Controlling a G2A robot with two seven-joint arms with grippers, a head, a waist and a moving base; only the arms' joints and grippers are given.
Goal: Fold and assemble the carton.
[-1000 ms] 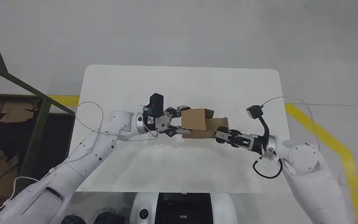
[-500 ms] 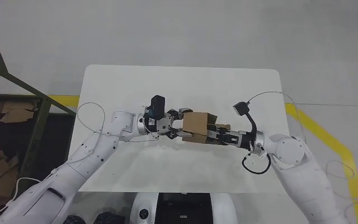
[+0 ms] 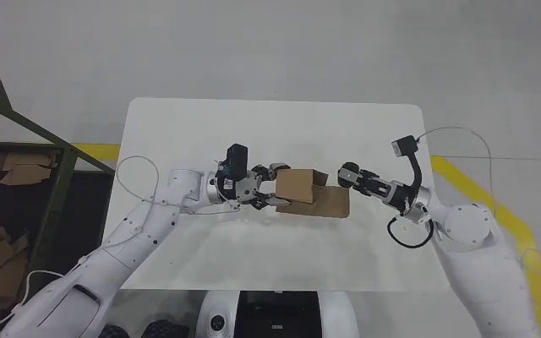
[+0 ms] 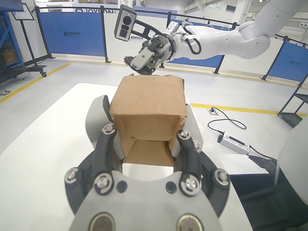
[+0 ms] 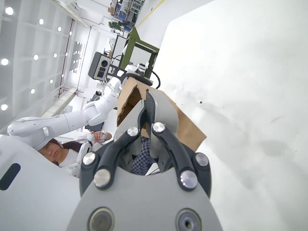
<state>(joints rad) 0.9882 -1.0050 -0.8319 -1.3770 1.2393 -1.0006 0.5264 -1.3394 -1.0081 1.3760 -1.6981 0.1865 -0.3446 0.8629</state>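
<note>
A brown carton (image 3: 303, 188) is held on its side above mid-table, its open end toward the left arm. My left gripper (image 3: 272, 188) is shut on that end, and in the left wrist view its fingers (image 4: 105, 123) press both side walls of the carton (image 4: 148, 97). One flap (image 3: 336, 204) lies out flat on the carton's right side. My right gripper (image 3: 347, 176) hovers just right of the carton, above that flap, with its fingers shut together and nothing between them (image 5: 146, 97). The left wrist view shows the right gripper (image 4: 134, 67) just past the carton's far top edge.
The white table (image 3: 254, 127) has free surface all around the carton. A green rack (image 3: 38, 160) with cardboard pieces stands off the table's left edge. A yellow floor line (image 3: 473, 190) runs past the right side.
The right gripper pushed in against the carton's right end, then drew back to the right and away. The right flap now sticks out flatter. The left gripper kept its hold.
</note>
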